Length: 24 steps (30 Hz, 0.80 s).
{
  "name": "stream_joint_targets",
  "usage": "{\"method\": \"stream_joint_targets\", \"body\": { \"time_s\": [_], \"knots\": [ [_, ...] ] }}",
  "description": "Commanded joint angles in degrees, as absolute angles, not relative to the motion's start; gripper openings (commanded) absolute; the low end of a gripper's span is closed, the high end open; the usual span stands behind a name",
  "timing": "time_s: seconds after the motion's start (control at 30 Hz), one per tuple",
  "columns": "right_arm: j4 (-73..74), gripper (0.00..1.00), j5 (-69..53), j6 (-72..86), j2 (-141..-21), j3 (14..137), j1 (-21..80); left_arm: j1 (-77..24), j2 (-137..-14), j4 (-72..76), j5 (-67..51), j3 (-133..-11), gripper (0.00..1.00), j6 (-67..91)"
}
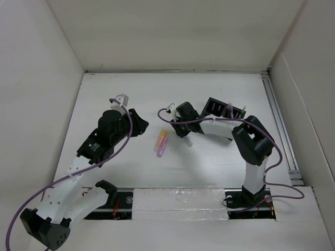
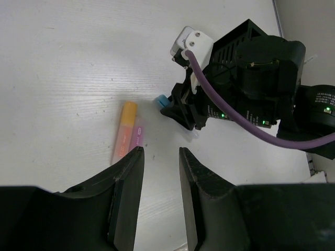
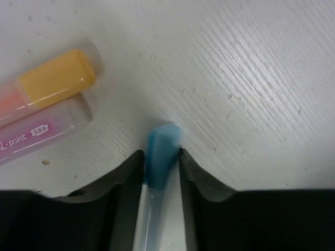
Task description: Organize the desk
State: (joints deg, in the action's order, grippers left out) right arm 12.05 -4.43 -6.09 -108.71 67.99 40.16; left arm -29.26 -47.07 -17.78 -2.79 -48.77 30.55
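The large flat white matte tabletop (image 1: 209, 162), walled by white panels (image 1: 172, 31), has a metal rail (image 1: 281, 125) along its right edge. The right gripper (image 3: 161, 157) has its jaws pinching a blue-capped clear pen (image 3: 163, 137). The left gripper (image 2: 159, 157) has its jaws narrowly apart, empty.

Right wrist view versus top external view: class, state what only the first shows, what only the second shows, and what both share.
Only the right wrist: the blue-capped pen squeezed between the right gripper's fingers, and lettering on the pink highlighter. Only the top external: the black organizer box, the metal rail, the left gripper. Both: the pink highlighter beside the orange-capped highlighter on the desk.
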Motion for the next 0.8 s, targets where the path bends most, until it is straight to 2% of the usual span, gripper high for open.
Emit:
{"method": "stream_joint_targets", "body": {
  "time_s": [0.0, 0.07, 0.1, 0.13, 0.37, 0.57, 0.77],
  "knots": [
    [16.70, 0.32, -4.04, -7.29, -112.15, 69.87, 39.73, -29.53, -46.85, -16.00, -2.81, -50.10, 0.29, 31.02],
    [16.61, 0.21, -3.52, -7.21, -111.89, 69.87, 39.20, -29.53, -46.85, -16.17, -2.73, -50.19, 0.29, 31.29],
    [16.61, 0.07, -3.52, -7.38, -111.28, 69.87, 39.20, -29.53, -46.67, -16.17, -2.72, -50.10, 0.29, 31.29],
    [16.00, 0.00, -4.04, -7.64, -109.88, 69.52, 39.20, -29.53, -46.67, -16.26, -2.72, -50.10, 0.29, 31.64],
    [10.82, 0.00, -7.99, -9.31, -94.51, 69.08, 33.67, -29.53, -46.67, -16.26, -2.72, -50.80, 0.29, 32.34],
    [1.07, 0.00, -15.43, -11.95, -81.49, 69.87, 21.03, -29.53, -47.02, -16.17, -3.16, -51.33, 0.29, 33.05],
    [-15.62, 0.00, -30.27, -11.25, -82.87, 64.87, 9.78, -29.53, -47.55, -16.78, -2.73, -52.21, 0.30, 33.31]
  ]
}}
